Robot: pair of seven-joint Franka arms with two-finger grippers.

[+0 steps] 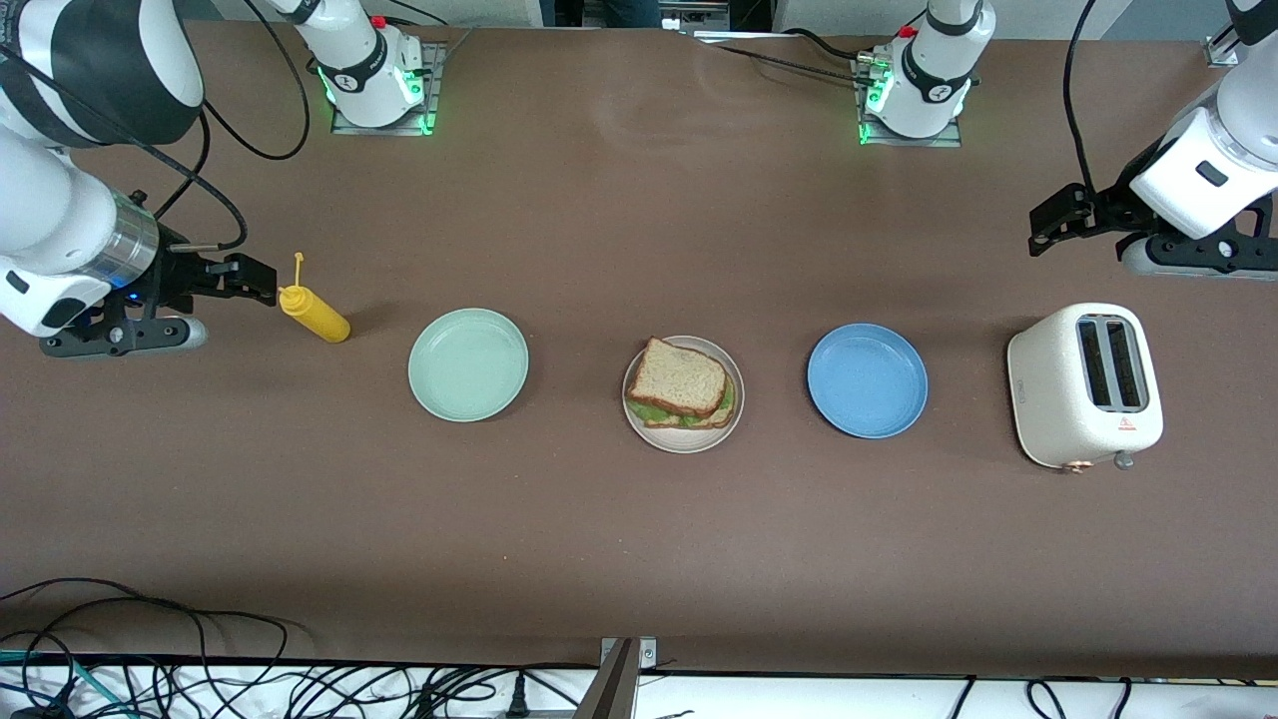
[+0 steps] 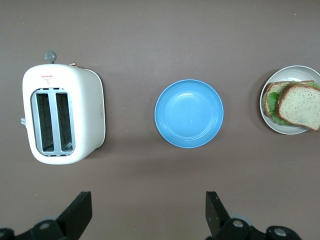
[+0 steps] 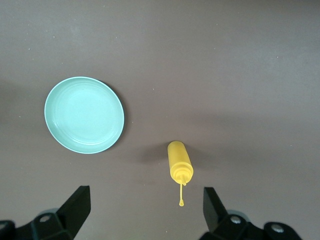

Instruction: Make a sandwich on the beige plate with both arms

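Note:
The sandwich (image 1: 682, 384) lies stacked on the beige plate (image 1: 683, 443) at the middle of the table: a bread slice on top, green lettuce showing at the edge, and a second slice beneath. It also shows in the left wrist view (image 2: 299, 105) on the plate (image 2: 287, 131). My left gripper (image 1: 1058, 222) is open and empty, up over the bare table at the left arm's end, above the toaster area (image 2: 148, 212). My right gripper (image 1: 250, 280) is open and empty over the table at the right arm's end, beside the mustard bottle (image 3: 145, 207).
A yellow mustard bottle (image 1: 315, 312) stands beside the right gripper (image 3: 180, 162). A mint-green plate (image 1: 468, 363) and a blue plate (image 1: 867, 379) flank the beige plate. A white toaster (image 1: 1085, 385) stands at the left arm's end (image 2: 62, 120).

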